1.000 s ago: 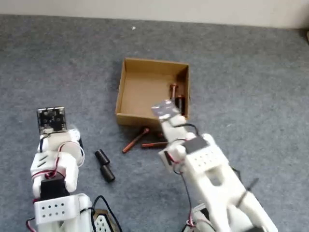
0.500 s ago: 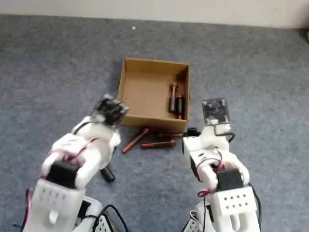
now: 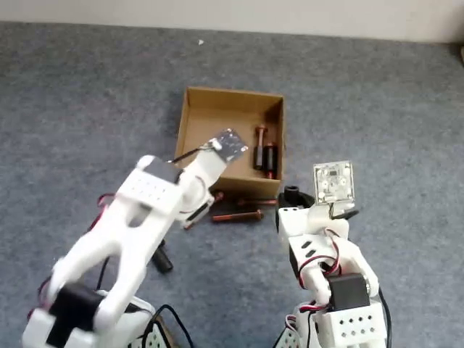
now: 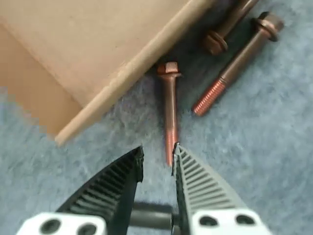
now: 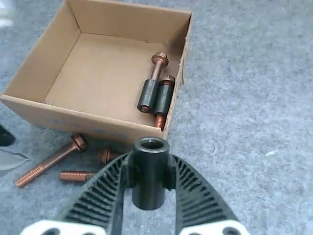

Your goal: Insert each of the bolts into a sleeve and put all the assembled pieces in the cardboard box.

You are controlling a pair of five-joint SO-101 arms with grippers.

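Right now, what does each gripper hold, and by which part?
Right gripper clamps the black cylindrical sleeve by its side wall. Left gripper, open over a copper bolt, holds nothing.

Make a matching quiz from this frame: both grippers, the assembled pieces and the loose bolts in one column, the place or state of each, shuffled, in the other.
Column 1
1. left gripper
2. right gripper
3. assembled pieces
4. loose bolts

Column 2
A. lying inside the cardboard box
B. shut on a black sleeve
C. on the carpet, just outside the box
D. open, over the threaded end of a bolt

Pairs: 1-D, 2-B, 3-A, 4-C
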